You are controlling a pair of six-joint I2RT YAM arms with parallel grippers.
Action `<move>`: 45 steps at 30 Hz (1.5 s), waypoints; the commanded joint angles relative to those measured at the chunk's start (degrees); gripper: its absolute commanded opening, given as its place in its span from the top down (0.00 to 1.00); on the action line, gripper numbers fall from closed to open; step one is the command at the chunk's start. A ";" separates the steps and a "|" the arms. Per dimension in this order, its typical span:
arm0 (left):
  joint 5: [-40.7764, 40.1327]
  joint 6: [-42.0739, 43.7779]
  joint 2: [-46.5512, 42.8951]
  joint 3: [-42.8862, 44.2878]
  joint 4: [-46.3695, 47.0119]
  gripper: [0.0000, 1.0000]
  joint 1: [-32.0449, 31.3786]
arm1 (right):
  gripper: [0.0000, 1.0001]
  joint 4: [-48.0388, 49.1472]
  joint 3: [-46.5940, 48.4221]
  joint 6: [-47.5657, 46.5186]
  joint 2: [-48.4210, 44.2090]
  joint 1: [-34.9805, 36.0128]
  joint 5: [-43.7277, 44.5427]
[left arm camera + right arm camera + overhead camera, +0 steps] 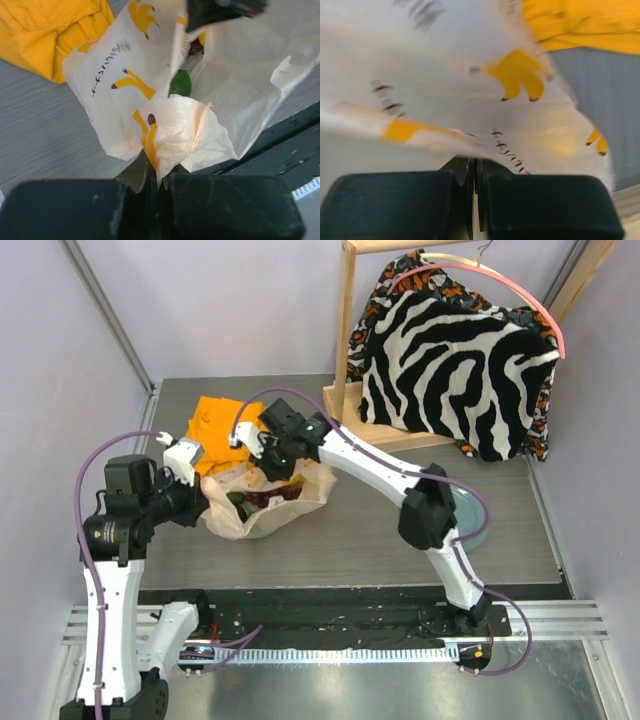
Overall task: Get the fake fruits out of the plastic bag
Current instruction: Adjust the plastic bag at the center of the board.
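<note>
On my overhead feed I see a grey table (360, 540) inside pale lilac walls (220, 300). An orange cloth (215, 420) lies crumpled at the far left of it. My left wrist feed catches the same cloth in its upper left corner, folds showing, and the right wrist feed has it blurred at upper right. At the far right corner stands a wooden rack (347, 330), its base on the table. A zebra garment (450, 370) with orange-patterned edging hangs from it on a pink hanger (525, 295). A round grey disc (476, 520) lies flat right of centre, partly hidden. A metal rail (560, 620) runs along the near edge.
</note>
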 commanded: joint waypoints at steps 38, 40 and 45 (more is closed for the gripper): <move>-11.41 -2.81 -13.56 -14.57 16.79 1.00 0.13 | 0.81 18.20 -31.76 9.40 -15.77 15.44 24.63; -13.26 -1.85 -14.18 -13.17 16.09 0.99 0.04 | 0.76 18.11 -29.84 7.56 -15.68 14.57 25.94; -15.55 -1.40 -16.20 -11.85 17.22 0.99 0.13 | 0.58 17.85 -17.92 9.64 -8.40 10.09 27.62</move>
